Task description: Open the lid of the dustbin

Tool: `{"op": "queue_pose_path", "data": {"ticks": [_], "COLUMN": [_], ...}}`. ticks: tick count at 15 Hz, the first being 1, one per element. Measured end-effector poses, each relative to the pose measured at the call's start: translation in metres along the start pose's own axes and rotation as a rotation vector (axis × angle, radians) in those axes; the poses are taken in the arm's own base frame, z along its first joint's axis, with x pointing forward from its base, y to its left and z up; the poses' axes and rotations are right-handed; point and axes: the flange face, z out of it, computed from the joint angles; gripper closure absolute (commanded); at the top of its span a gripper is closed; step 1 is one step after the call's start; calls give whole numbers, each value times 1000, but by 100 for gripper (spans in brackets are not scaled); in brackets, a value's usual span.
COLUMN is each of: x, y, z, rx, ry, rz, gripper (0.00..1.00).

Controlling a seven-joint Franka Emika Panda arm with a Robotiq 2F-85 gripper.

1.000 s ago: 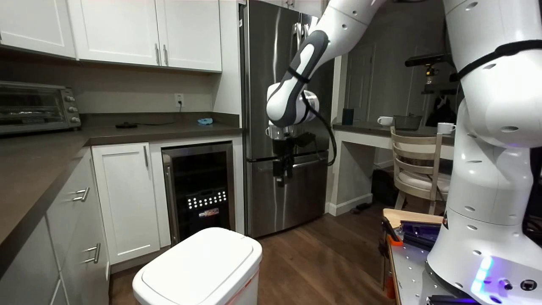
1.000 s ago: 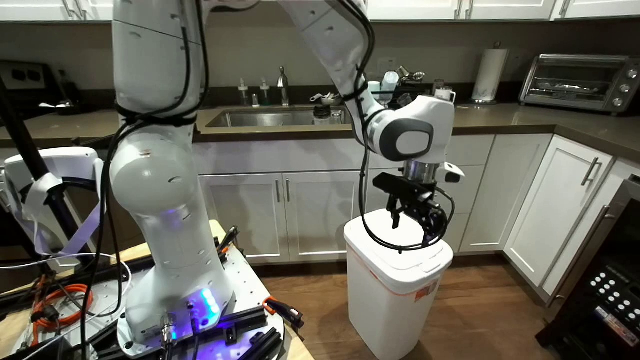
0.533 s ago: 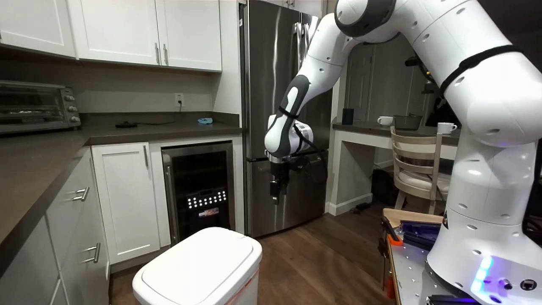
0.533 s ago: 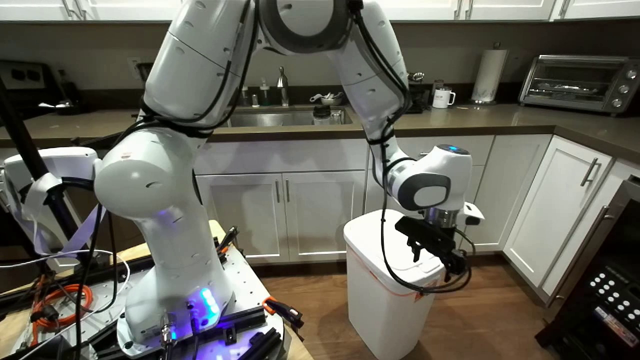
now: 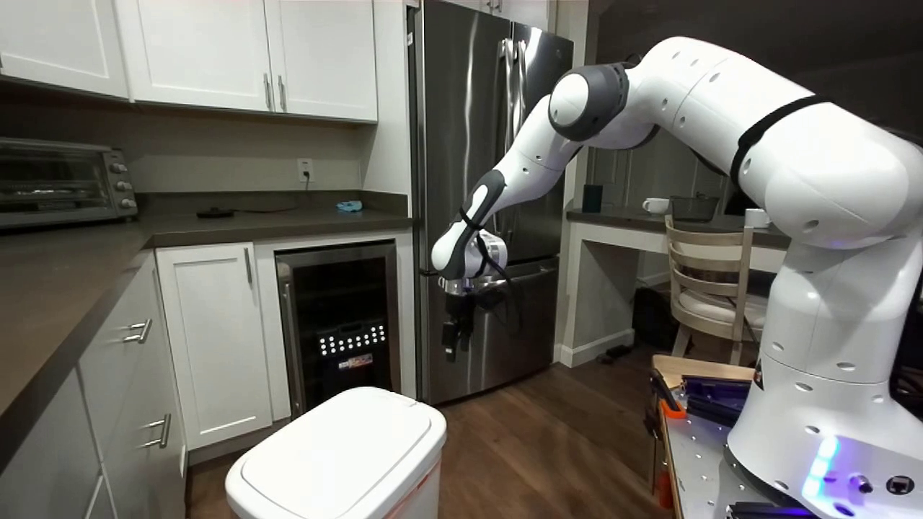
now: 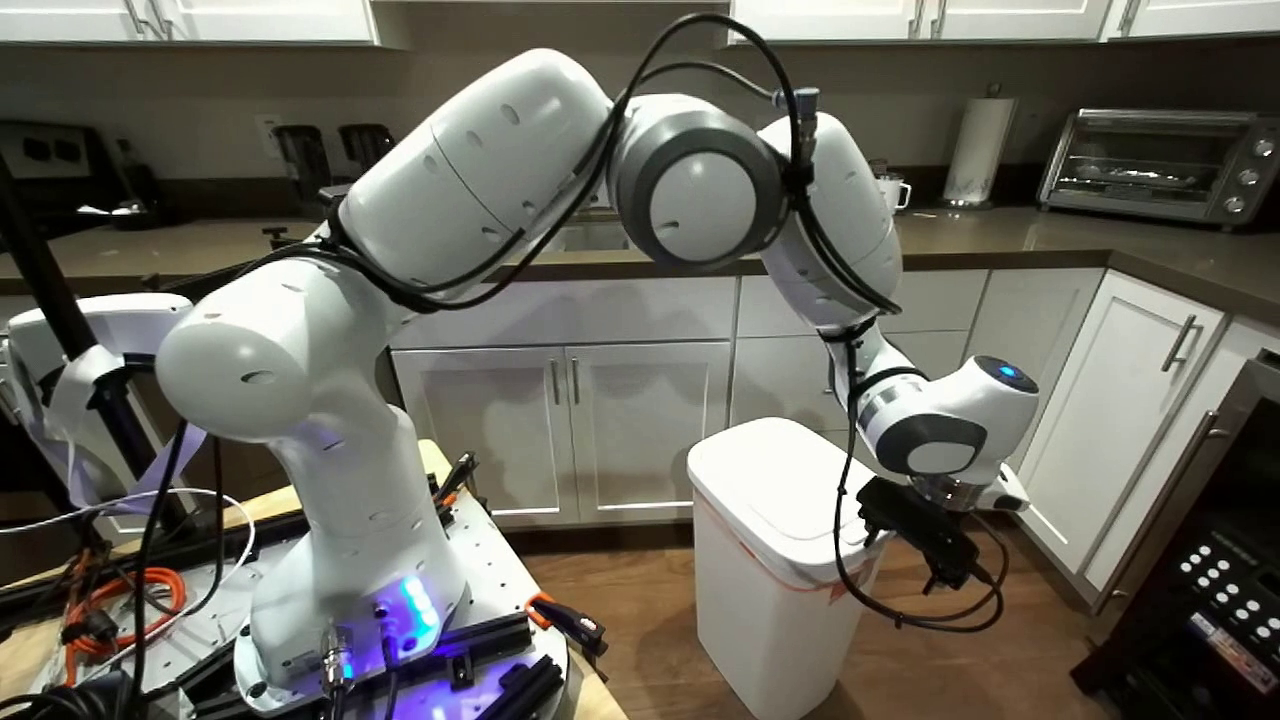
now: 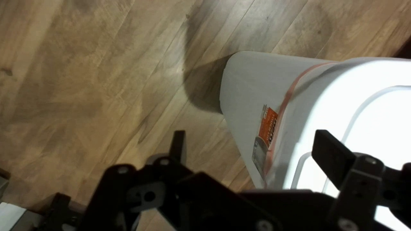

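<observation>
The white dustbin (image 6: 770, 630) stands on the wooden floor, and its flat white lid (image 6: 765, 480) lies level on top, closed. The lid (image 5: 339, 447) and part of the dustbin (image 5: 425, 486) show in an exterior view too. In the wrist view the dustbin (image 7: 257, 80) carries an orange label under the lid's rim, and the lid (image 7: 382, 128) is at the right. My gripper (image 7: 250, 134) is open and empty, one finger over the lid's edge area, the other over the floor. In both exterior views the gripper (image 5: 456, 346) (image 6: 928, 575) hangs apart from the bin, near its labelled end.
White cabinets (image 6: 640, 430) run behind the bin. A glass-fronted cooler (image 5: 342, 324) and a steel fridge (image 5: 490, 331) stand beyond it. The robot's metal worktable (image 6: 510, 590) holds tools at its edge. A chair (image 5: 710, 288) stands by a desk. A black cable (image 6: 850, 580) hangs from the arm.
The arm has stretched out and down. The gripper has moved from higher up beside the bin to past the bin's labelled end, lower than before. The dustbin and lid have not moved.
</observation>
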Motion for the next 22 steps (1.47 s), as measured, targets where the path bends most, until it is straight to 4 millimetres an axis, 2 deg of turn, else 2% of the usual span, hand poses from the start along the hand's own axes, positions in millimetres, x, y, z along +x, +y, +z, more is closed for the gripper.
{"op": "queue_pose_path", "data": {"ticks": [4,10,14,22], "x": [34,67,76,80], "y": [-16,-38,-39,-30], "z": [31,48,58,85], "rx": [75,115,127,136], "ry": [-62,-102,-101,-83], "rz": [-37,-80,-84,-88], "gripper": [0,0,0,0]}}
